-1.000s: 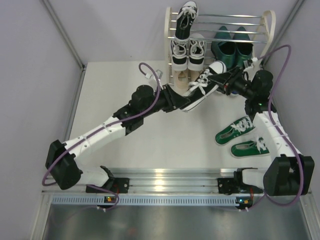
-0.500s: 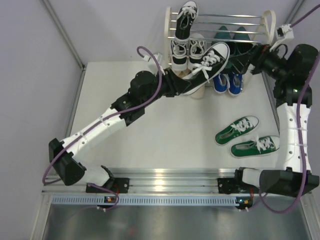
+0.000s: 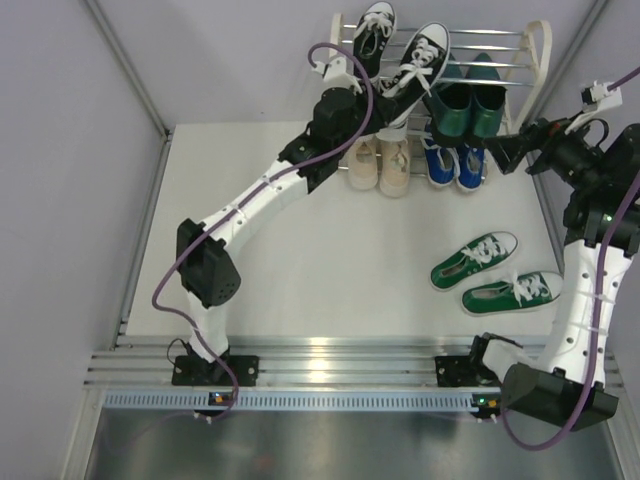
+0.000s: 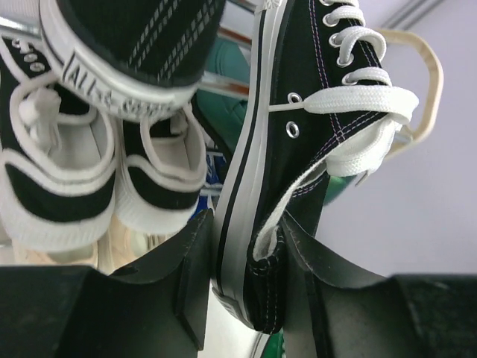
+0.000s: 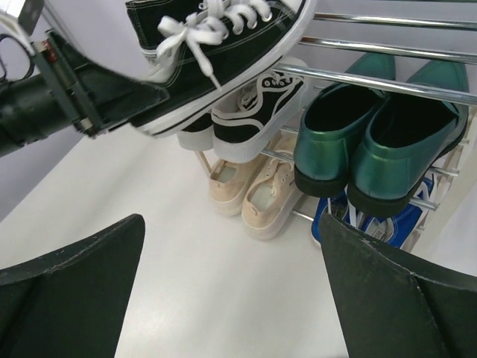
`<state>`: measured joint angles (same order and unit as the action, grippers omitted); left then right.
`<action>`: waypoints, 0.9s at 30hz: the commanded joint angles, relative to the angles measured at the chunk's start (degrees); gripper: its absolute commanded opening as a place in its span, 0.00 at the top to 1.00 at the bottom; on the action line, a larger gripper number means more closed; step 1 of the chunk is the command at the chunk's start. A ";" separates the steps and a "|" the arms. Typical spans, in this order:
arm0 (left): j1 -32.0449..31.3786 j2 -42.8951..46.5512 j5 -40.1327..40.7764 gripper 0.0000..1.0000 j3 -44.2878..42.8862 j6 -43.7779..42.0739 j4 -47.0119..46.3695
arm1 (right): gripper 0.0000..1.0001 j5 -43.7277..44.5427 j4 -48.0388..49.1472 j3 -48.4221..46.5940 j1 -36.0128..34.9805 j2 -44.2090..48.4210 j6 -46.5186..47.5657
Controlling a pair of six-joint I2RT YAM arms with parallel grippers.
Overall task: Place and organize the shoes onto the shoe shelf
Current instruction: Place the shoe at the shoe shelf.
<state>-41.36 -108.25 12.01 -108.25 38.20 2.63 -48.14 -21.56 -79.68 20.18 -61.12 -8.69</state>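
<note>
My left gripper (image 3: pixel 386 100) (image 4: pixel 246 276) is shut on the heel of a black-and-white sneaker (image 3: pixel 416 62) (image 4: pixel 298 142) (image 5: pixel 223 41). It holds the sneaker toe-away over the top tier of the shoe shelf (image 3: pixel 541 45) (image 5: pixel 387 49). The sneaker's mate (image 3: pixel 370 35) (image 4: pixel 134 45) lies on that tier just to the left. Below sit another black-and-white pair (image 4: pixel 97 171) (image 5: pixel 250 112), dark green dress shoes (image 3: pixel 465 108) (image 5: pixel 373 142), beige lace-ups (image 3: pixel 380 160) (image 5: pixel 261 190) and blue sneakers (image 3: pixel 455 165). My right gripper (image 3: pixel 512 153) (image 5: pixel 235 298) hangs open and empty right of the shelf.
Two green sneakers (image 3: pixel 475 260) lie on the white table at the right, in front of the shelf and near my right arm. Grey walls close in both sides, and a metal rail (image 3: pixel 320 355) runs along the near edge.
The left arm has stretched up and back, carrying the sneaker from in front of the shelf to its top tier. The right gripper let go of the toe, opened and drew back right.
</note>
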 commanded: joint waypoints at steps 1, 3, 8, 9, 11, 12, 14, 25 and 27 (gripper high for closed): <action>1.11 -2.75 5.57 1.00 -9.77 0.74 -8.53 | 0.01 -2.22 1.34 0.75 0.38 1.27 -0.27; 1.20 -6.25 6.53 1.00 -15.22 1.79 -7.82 | 0.01 -2.83 1.52 1.19 0.47 1.44 -1.06; 1.29 -10.93 10.48 1.00 -21.74 4.51 -6.33 | 0.01 -2.93 0.56 1.19 0.56 1.88 -1.51; 1.29 -11.72 11.62 1.00 -21.92 4.95 -6.67 | 0.01 -2.84 0.38 1.02 0.64 1.88 -1.42; 1.29 -12.42 12.94 1.00 -22.09 6.18 -7.73 | 0.01 -2.84 0.03 1.02 0.56 1.88 -1.51; 1.29 -12.78 13.39 1.00 -23.05 6.36 -7.99 | 0.01 -2.92 0.03 1.10 0.73 1.97 -1.77; 1.29 -14.44 14.36 1.00 -24.99 6.98 -7.47 | 0.01 -2.92 0.11 1.19 0.73 1.97 -1.86; 1.37 -19.28 12.60 1.00 -31.68 11.37 -6.94 | 0.01 -2.92 -0.06 1.90 0.65 2.76 -3.09; 1.37 -19.54 12.77 1.00 -31.85 11.38 -7.47 | 0.01 -2.92 -0.06 1.90 0.73 2.85 -3.26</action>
<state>-40.62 -128.60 23.64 -135.85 47.62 4.25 -50.30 -22.20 -77.97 20.43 -59.66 -11.60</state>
